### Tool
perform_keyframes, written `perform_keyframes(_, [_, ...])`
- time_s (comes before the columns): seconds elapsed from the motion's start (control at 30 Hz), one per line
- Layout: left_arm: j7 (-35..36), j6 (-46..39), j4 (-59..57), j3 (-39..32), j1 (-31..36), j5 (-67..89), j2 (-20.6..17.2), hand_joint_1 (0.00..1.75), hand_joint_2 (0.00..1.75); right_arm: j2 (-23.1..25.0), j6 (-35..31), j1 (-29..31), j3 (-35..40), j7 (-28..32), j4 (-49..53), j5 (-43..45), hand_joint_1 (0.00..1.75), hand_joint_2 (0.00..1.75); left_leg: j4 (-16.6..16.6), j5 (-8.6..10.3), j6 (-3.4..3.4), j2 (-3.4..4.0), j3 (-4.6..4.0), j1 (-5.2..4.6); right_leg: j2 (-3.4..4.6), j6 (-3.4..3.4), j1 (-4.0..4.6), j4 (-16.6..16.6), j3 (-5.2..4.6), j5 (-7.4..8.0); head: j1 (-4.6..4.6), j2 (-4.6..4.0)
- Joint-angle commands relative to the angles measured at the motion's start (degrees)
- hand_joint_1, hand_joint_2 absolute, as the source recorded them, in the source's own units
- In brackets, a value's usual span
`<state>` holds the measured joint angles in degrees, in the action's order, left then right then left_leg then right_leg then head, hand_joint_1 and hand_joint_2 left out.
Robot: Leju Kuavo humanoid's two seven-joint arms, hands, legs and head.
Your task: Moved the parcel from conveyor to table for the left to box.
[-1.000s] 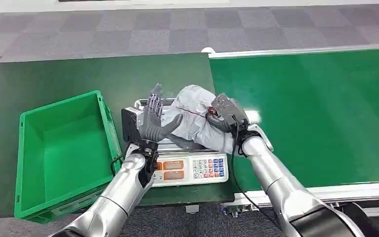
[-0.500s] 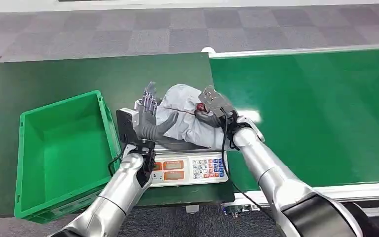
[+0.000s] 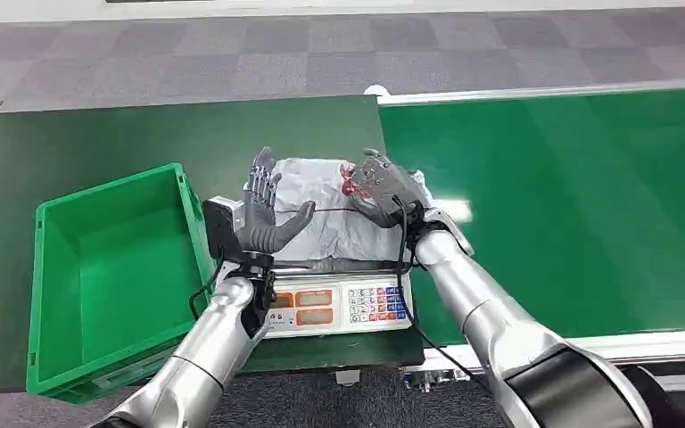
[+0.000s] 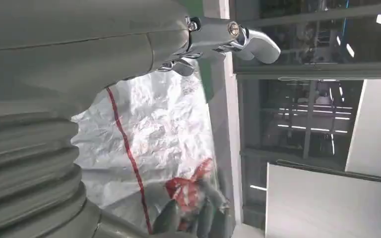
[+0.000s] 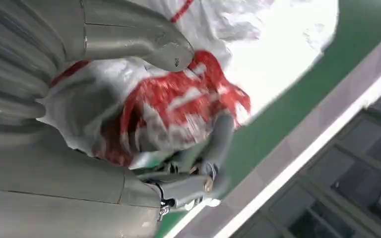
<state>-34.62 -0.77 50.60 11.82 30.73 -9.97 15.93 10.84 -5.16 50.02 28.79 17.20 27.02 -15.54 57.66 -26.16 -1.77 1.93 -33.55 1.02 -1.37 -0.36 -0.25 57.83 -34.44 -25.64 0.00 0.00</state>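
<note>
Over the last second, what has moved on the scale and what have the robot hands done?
The right robot hand has carried the grey parcel further over the scale toward the table side and let it go, and the parcel now lies flatter. The left robot hand has moved only slightly toward the green box, fingers spread, holding nothing. The scale, box and conveyor stayed where they were.

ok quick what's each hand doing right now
Left hand: open, fingers spread beside the parcel.
Right hand: open, at the parcel's red-marked end.
</note>
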Motion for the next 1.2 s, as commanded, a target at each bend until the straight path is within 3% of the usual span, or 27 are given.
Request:
perform_keyframes(0.03, [0.1, -0.7, -0.8, 0.7, 0.6, 0.5, -1.8, 0.00, 1.75, -3.5, -2.0, 0.8, -1.0, 1.5, -0.6, 2.5, 0.00, 1.75, 0.0, 0.02, 0.07, -0.14, 0.05, -0.04, 0.01, 0.03, -0.05, 0.0, 0.05, -0.01, 0.00, 0.00])
perform_keyframes(0.2, [0.1, -0.8, -2.0, 1.0, 0.8, 1.1, -1.8, 0.00, 1.75, -3.7, 1.7, -0.8, -5.0, 4.0, -0.4, 7.8, 0.00, 1.75, -0.1, 0.03, 0.08, -0.20, 0.09, -0.05, -0.02, 0.03, -0.06, -0.1, 0.10, -0.01, 0.00, 0.00])
perform_keyframes(0.53, [-0.6, -3.5, -5.6, 4.2, 2.0, 8.6, -2.5, 0.00, 1.75, -3.5, -1.5, -2.5, -10.7, 9.2, -0.7, 13.8, 0.00, 1.75, -0.1, 0.06, 0.10, -0.25, 0.10, -0.06, -0.02, 0.03, -0.07, -0.1, 0.11, 0.00, 0.00, 0.02])
perform_keyframes(0.67, [1.7, -11.8, -14.1, 7.7, 6.0, 19.7, -2.4, 0.00, 1.75, -4.2, -0.3, -4.3, -13.4, 9.5, -0.4, 17.1, 0.00, 1.75, -0.1, 0.04, 0.07, -0.24, 0.06, -0.03, -0.08, 0.02, -0.04, 0.0, 0.08, -0.01, 0.00, 0.00])
perform_keyframes(0.83, [3.2, -14.8, -23.1, 9.9, 11.9, 28.7, -1.6, 0.00, 1.75, -4.6, 0.7, -5.9, -13.2, 10.8, 0.9, 17.6, 0.00, 1.75, 0.0, 0.06, 0.07, -0.26, -0.01, -0.05, -0.10, 0.02, -0.06, 0.0, 0.01, -0.01, 0.00, 0.00])
perform_keyframes(0.87, [6.1, -16.5, -25.9, 14.2, 14.9, 35.6, -2.1, 0.00, 1.75, -4.5, 1.4, -6.2, -13.0, 11.2, 1.7, 17.6, 0.00, 1.75, 0.0, 0.07, 0.09, -0.32, 0.02, -0.05, -0.10, 0.03, -0.06, 0.0, 0.04, -0.01, 0.00, 0.00])
perform_keyframes(1.07, [14.3, -4.8, -32.5, 22.1, 24.9, 48.2, -1.5, 0.00, 1.75, -3.9, 2.7, -4.1, -13.0, 11.6, 2.4, 19.2, 0.00, 1.75, 0.1, 0.05, 0.07, -0.24, -0.13, -0.04, -0.04, 0.02, -0.04, 0.1, -0.12, 0.00, 0.00, 0.00])
perform_keyframes(1.2, [18.0, -0.1, -34.9, 25.6, 28.0, 53.2, -0.6, 0.00, 1.75, -3.9, 3.8, -3.5, -12.9, 11.7, 3.4, 20.0, 0.00, 1.75, 0.1, 0.06, 0.10, -0.23, -0.13, -0.05, 0.02, 0.04, -0.06, 0.1, -0.12, 0.02, 0.00, 0.00])
